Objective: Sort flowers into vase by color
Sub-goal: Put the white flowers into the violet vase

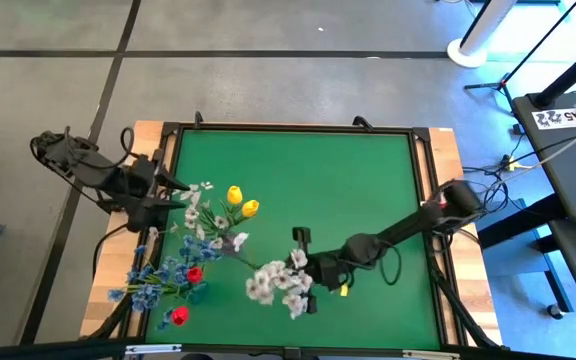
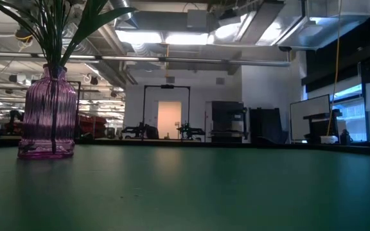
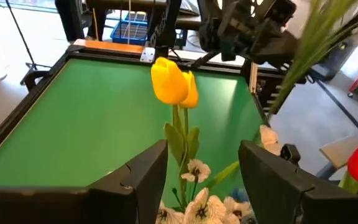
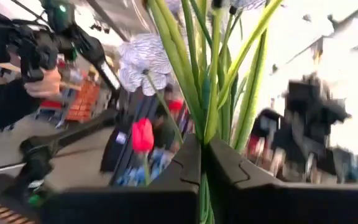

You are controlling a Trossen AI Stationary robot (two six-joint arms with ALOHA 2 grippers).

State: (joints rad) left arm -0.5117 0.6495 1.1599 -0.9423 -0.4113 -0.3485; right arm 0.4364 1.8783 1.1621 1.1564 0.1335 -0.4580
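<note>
A ribbed purple glass vase [image 2: 47, 119] stands on the green table with green stems rising out of it. From above, blossoms hide it. Two yellow tulips [image 1: 242, 201], white blossoms [image 1: 202, 212], blue blossoms [image 1: 158, 282] and two red tulips [image 1: 194, 274] spread over the table's near left part. My left gripper [image 1: 178, 195] is open beside the white blossoms, and the yellow tulips [image 3: 174, 82] stand just beyond its fingers [image 3: 202, 168]. My right gripper [image 1: 313, 272] is shut on green stems next to a white blossom cluster [image 1: 278, 285]. My right gripper [image 4: 204, 146] pinches several long green stems and leaves [image 4: 213, 118] between its two fingers. The stems run on past the fingertips and fan out toward a white blossom [image 4: 143, 59]. The low view shows neither the gripper nor these flowers at table-top height.
A wooden frame with black rails [image 1: 438, 150] borders the green mat, whose far and right parts are bare [image 1: 348, 180]. Cables lie at the right edge. In the right wrist view a person's hand [image 4: 42, 82] holds a dark device in the room beyond.
</note>
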